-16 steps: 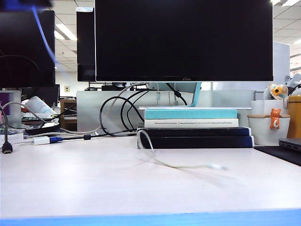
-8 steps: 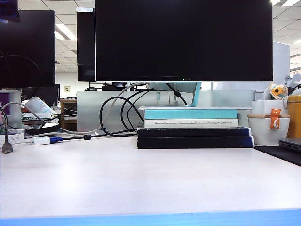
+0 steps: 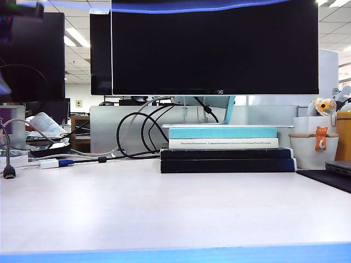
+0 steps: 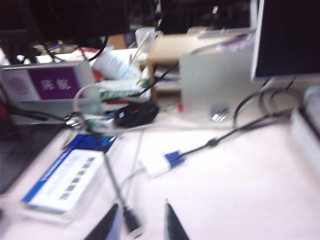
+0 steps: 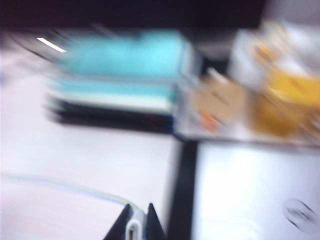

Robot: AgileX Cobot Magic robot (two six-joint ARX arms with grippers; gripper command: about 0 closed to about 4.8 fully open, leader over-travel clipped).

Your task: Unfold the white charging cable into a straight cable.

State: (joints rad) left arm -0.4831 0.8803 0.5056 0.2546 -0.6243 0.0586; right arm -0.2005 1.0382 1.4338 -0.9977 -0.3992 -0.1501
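In the right wrist view my right gripper (image 5: 135, 222) is shut on a white plug of the white charging cable (image 5: 75, 187). From there the cord trails off over the pale table. In the left wrist view my left gripper (image 4: 142, 225) hangs over the table with its jaws apart and nothing clamped. A black plug (image 4: 131, 221) shows close to one finger (image 4: 112, 227). No gripper is clear in the exterior view. A blurred bluish streak (image 3: 192, 7) crosses its upper edge, and I cannot tell whether it is the cable.
A stack of books (image 3: 225, 148) stands under the big monitor (image 3: 214, 49), with black monitor cables (image 3: 134, 134) beside it. A white adapter with blue plug (image 3: 52, 163) and a black plug (image 3: 8, 171) lie at the left. A white pot (image 3: 312, 150) and a laptop (image 5: 250, 190) are at the right.
The white cable that lay looped in front of the books a second ago has left the table in the exterior view. The bluish streak went from the upper left to across the upper edge.
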